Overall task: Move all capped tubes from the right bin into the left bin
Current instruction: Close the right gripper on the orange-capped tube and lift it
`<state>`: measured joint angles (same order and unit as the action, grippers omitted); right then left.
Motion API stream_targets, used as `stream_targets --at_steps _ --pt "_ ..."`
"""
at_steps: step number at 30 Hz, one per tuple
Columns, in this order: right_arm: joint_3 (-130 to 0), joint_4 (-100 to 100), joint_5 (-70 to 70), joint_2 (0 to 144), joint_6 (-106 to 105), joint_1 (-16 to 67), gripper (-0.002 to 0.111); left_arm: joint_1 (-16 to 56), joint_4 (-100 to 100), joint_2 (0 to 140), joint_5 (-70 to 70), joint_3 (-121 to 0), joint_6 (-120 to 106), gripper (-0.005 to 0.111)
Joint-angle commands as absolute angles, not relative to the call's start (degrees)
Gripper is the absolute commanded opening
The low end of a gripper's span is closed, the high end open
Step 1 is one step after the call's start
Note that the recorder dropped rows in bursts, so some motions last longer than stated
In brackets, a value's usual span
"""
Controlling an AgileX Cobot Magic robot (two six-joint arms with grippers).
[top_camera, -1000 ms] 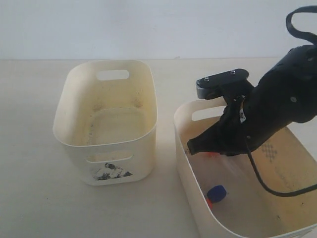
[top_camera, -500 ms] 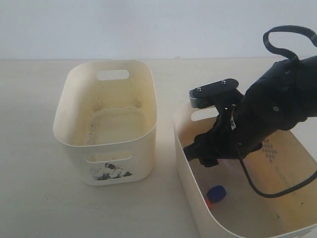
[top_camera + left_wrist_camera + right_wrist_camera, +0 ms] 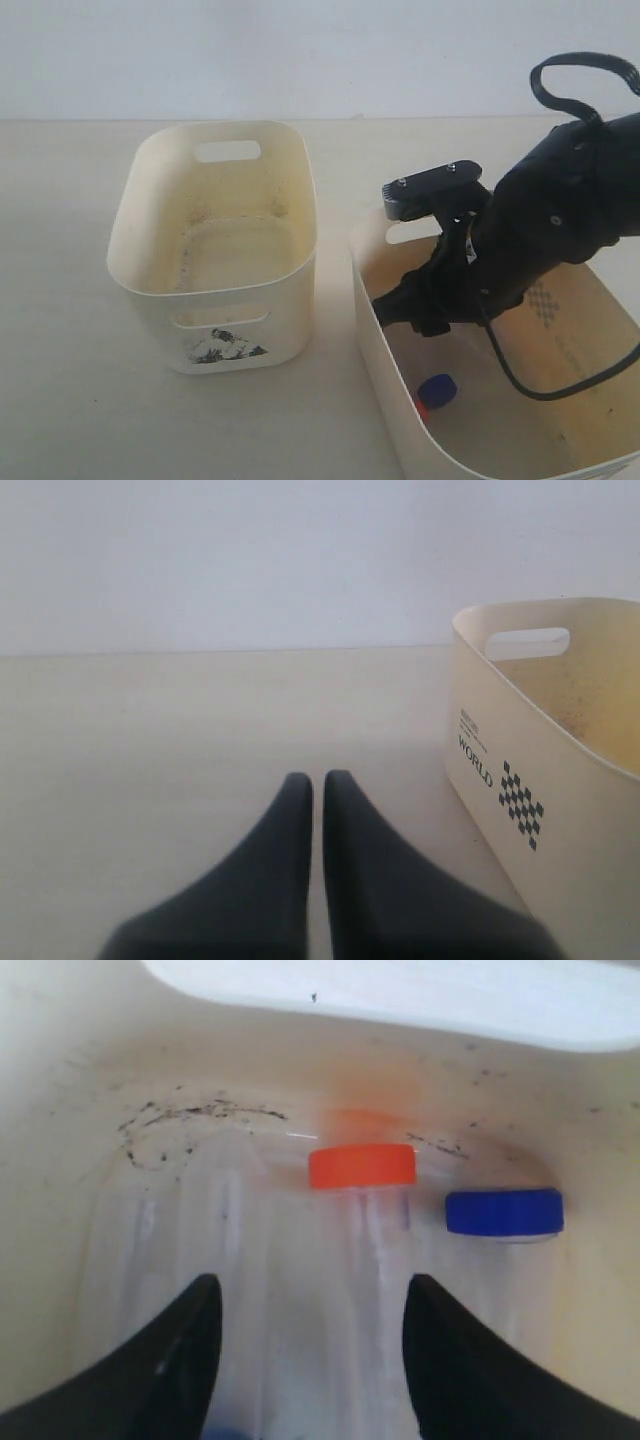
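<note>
Found the black two-fingered right gripper inside the cream, round-cornered plastic right bin, at 4 o'clock in the exterior view. Jaws apart, with nothing clamped.

Logged the slim clear orange-capped tube lying flat on the bin floor, dead ahead at 12 o'clock from the jaws, taking the fingers' reach as 12. Traced its long axis along that same 12-to-6 line: cap at the far end, clear body running back into the gap between the fingers. Judged the jaws therefore set across the tube, as a side pinch needs, with only a short descent and a closing left to make.

Noted a second clear blue-capped tube just beside the first, at about 2 o'clock and outside the span of the jaws. Could not count the remaining tubes with confidence, the clear bodies blurring into the pale floor.

Found the black left gripper with jaws together and empty, above the pale tabletop. Rated the right arm the nearer by far.

Saw no tube in the cream left bin, marked by a torn black-and-white sticker, at 9 o'clock from the right bin, near but not touching.
</note>
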<state>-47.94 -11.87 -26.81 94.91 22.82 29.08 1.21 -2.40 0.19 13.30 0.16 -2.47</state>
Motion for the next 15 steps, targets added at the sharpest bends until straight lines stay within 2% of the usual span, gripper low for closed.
stream_targets --at_steps 1,15 --pt "-48.0 -12.7 -27.3 97.2 22.6 29.2 0.052 1.1 -2.3 0.0 13.0 0.0 -2.0 0.004" --pt "-48.0 -12.7 -23.5 104.3 25.0 29.2 0.052 1.1 -2.3 0.0 13.0 0.0 -2.0 0.004"
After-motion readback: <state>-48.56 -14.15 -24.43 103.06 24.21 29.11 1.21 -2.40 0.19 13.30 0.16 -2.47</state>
